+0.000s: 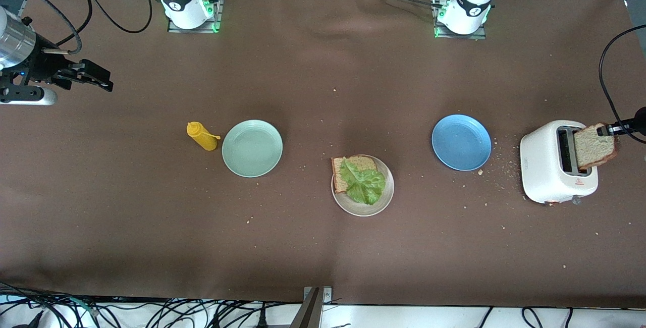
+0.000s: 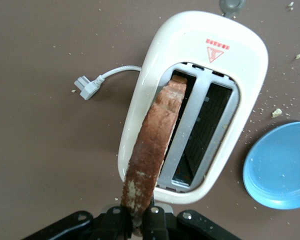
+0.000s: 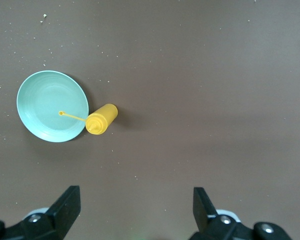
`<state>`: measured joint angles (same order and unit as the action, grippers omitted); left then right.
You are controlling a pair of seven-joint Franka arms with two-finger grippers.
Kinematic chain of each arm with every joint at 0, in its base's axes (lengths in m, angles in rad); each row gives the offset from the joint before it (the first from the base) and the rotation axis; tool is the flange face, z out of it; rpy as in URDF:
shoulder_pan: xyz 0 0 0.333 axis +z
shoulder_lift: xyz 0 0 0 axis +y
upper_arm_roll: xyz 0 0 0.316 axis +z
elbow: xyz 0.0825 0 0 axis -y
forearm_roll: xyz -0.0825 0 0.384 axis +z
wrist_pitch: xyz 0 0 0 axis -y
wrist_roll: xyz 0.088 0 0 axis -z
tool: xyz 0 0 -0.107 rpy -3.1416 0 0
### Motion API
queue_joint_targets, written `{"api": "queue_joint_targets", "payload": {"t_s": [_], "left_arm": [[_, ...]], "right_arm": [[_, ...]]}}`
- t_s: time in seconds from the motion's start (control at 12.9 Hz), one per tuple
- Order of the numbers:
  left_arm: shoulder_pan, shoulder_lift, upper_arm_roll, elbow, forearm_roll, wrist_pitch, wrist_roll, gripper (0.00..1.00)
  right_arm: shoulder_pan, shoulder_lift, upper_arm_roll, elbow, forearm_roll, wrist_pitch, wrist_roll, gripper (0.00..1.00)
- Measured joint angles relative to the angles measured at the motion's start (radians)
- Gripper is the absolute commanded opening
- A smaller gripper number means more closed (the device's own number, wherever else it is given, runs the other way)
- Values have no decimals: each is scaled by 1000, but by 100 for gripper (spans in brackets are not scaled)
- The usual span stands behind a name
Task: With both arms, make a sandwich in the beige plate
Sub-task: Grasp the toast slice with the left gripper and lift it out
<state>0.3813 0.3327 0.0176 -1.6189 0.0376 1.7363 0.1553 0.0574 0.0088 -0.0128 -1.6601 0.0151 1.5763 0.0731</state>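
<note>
The beige plate lies mid-table with a brown bread slice on it and a ruffled green lettuce leaf on top of the slice. At the left arm's end of the table stands a white toaster. My left gripper is shut on the crust of a second bread slice, which stands tilted out of the toaster with its lower end in one slot. Above the right arm's end of the table my right gripper hangs open with nothing between its fingers.
A blue plate lies between the toaster and the beige plate. A mint-green plate and a yellow squeeze bottle sit toward the right arm's end. The toaster's plug lies loose. Crumbs dot the brown cloth.
</note>
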Motion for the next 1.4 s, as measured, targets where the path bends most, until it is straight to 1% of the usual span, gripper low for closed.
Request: {"api": "queue_joint_targets", "payload": {"t_s": [0.16,0.47,0.7,0.78,0.93,1.09,1.17,1.24,1.4], "left_arm": [[0,-4,0,71,-22,-80,1,0],[0,-6,-1,158,-160,-227,6,0],[-2,0,-5,163,-372,-280,7,0],[-8,8,-11,161,-415,-292,8,0],[-45,36,-33,154,-477,-299,9,0],[-99,89,-47,151,-592,-299,9,0],[-127,121,-49,151,-636,-296,10,0],[-159,150,-50,151,-671,-283,10,0],[-233,190,-52,152,-727,-207,9,0]], "right_arm": [[3,0,9,0,0,-4,0,100],[6,0,14,1,-1,-10,0,100],[6,-3,12,0,-2,6,2,100],[6,-4,10,-1,-2,12,3,100],[5,-10,0,-11,-10,14,3,100],[4,-15,-15,-18,-21,22,4,100],[3,-16,-33,-18,-21,28,3,100],[0,-16,-47,-19,-21,31,2,100],[-1,-18,-57,-19,-21,33,2,100]]}}
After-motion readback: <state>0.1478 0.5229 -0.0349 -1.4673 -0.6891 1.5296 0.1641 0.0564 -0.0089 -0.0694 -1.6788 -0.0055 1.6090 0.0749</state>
